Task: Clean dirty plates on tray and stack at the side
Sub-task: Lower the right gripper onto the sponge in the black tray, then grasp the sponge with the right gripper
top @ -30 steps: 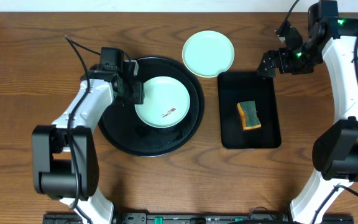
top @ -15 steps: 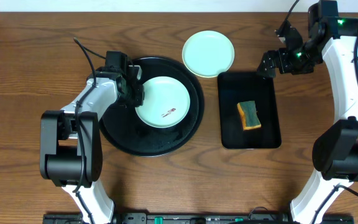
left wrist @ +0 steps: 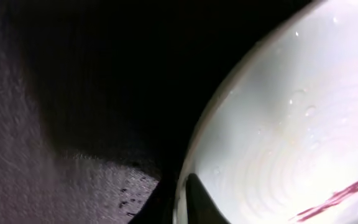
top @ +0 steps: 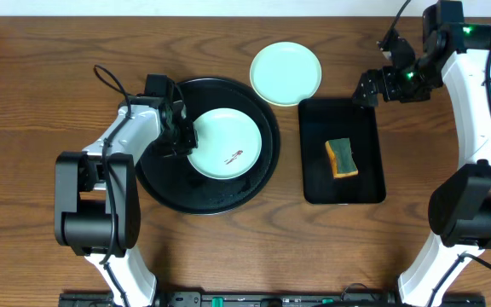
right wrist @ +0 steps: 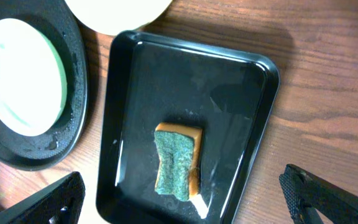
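On tray (top: 156,183), right of centre: mint plate (top: 233,132) with reddish smear (top: 233,156). Left gripper (top: 186,139) clamped on its left rim; wrist view shows rim pinched between jaws. Second plate (top: 285,73) on table (top: 41,85), just beyond tray's far edge. Right gripper (top: 369,88) wide open over far end of rectangular tray (top: 314,179); sponge (top: 342,159) inside.

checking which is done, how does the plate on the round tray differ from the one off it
The plate on the tray has a reddish smear; the plate off the tray shows none. The first lies in the round black tray, the second on the wooden table beside it. The left gripper pinches the first's rim; nothing touches the second. Both are small, round, pale.
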Controlling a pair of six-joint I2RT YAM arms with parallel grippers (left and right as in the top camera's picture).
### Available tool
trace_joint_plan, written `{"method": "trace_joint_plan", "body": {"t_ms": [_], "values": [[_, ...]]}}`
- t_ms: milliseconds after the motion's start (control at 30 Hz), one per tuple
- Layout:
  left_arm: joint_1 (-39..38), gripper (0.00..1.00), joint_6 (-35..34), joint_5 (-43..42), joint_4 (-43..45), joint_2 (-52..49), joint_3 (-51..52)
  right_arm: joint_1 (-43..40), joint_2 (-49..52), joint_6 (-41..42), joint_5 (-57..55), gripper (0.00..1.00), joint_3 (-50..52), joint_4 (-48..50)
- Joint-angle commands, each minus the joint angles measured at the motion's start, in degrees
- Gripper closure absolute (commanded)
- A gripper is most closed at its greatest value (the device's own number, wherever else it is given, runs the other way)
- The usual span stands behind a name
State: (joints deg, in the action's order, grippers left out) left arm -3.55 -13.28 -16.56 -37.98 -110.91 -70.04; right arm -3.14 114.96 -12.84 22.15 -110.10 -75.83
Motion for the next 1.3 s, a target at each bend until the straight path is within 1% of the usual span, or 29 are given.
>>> {"method": "trace_joint_plan", "body": {"t_ms": [0, 67, 100, 167, 200, 233, 267, 333, 367, 433, 500, 667, 700, 733, 800, 833, 867, 967, 1167, 1267], "values": [[0.0, 0.73, -5.07, -3.8, 0.81, 0.2, -0.15, 0.22, 0.17, -0.48, 0.17, 0.01, 0.42, -0.68], [0.0, 0.58, -3.32, -3.21, 2.05, 0.48, -0.15, 0.24, 0.24, -0.42, 0.17, 0.01, 0.66, -1.11], [0.02, 0.55, -1.03, -2.47, 2.97, 0.55, -0.15, 0.24, 0.24, 0.07, 0.17, 0.01, 0.85, -1.22], [0.0, 0.55, 2.08, 0.48, 4.35, 0.55, -0.15, 0.24, 0.24, 1.31, 0.17, 0.01, 1.4, -1.18], [0.0, 0.56, 3.32, 2.73, 5.07, 0.55, -0.15, 0.24, 0.24, 1.9, 0.17, 0.01, 1.77, -1.18], [0.0, 0.6, 3.89, 4.04, 5.57, 0.55, -0.15, 0.28, 0.24, 2.51, 0.17, 0.01, 2.32, -1.14], [0.0, 0.7, 4.74, 4.42, 6.03, 0.55, -0.15, 0.33, 0.24, 2.8, 0.17, 0.01, 2.89, -1.14], [-0.02, 0.88, 5.77, 4.33, 6.58, 0.55, -0.15, 0.59, 0.24, 3.02, 0.15, 0.01, 4.31, -1.11], [-0.07, 0.92, 5.75, 4.15, 6.58, 0.55, -0.07, 0.81, 0.24, 2.99, 0.13, 0.01, 5.29, -1.11], [-0.17, 0.92, 5.6, 3.93, 6.1, 0.55, 0.22, 1.18, 0.24, 2.99, 0.11, 0.02, 7.23, -0.85], [-0.15, 0.92, 2.97, 3.98, 4.7, 0.55, 0.55, 1.49, 0.24, 3.85, -0.46, 0.07, 9.29, -0.66], [-0.15, 0.92, -6.36, 3.43, 1.33, 0.55, 1.27, 2.8, 0.24, 13.55, -10.16, 0.17, 15.56, 1.44], [-0.17, 0.91, -6.91, 2.34, 1.33, 0.55, 1.53, 3.32, 0.24, 15.45, -11.63, 0.17, 17.14, 2.27], [-0.17, 0.85, -6.93, 1.09, 1.31, 0.55, 1.64, 3.87, 0.24, 16.15, -12.09, 0.17, 18.34, 2.89], [-0.17, 0.7, -6.67, -0.39, 1.33, 0.55, 1.66, 5.4, 0.24, 16.24, -12.13, 0.17, 21.11, 4.98], [-0.17, 0.64, -5.53, -0.9, 1.75, 0.55, 1.66, 6.34, 0.24, 16.22, -12.33, 0.17, 22.45, 6.12], [-0.15, 0.62, -4.28, -0.96, 2.27, 0.55, 1.66, 7.54, 0.24, 16.24, -12.94, 0.17, 23.78, 7.28], [-0.02, 0.6, -0.68, -0.94, 3.89, 0.59, 1.55, 11.02, 0.24, 16.74, -16.41, 0.17, 26.6, 10.23], [0.0, 0.6, 1.51, -0.94, 4.42, 1.22, 1.11, 17.03, 0.24, 21.22, -28.41, 0.16, 29.57, 12.92], [0.0, 0.6, 2.14, -0.79, 4.13, 1.27, 1.14, 18.93, 0.24, 21.18, -29.0, 0.16, 31.93, 15.15]]}}
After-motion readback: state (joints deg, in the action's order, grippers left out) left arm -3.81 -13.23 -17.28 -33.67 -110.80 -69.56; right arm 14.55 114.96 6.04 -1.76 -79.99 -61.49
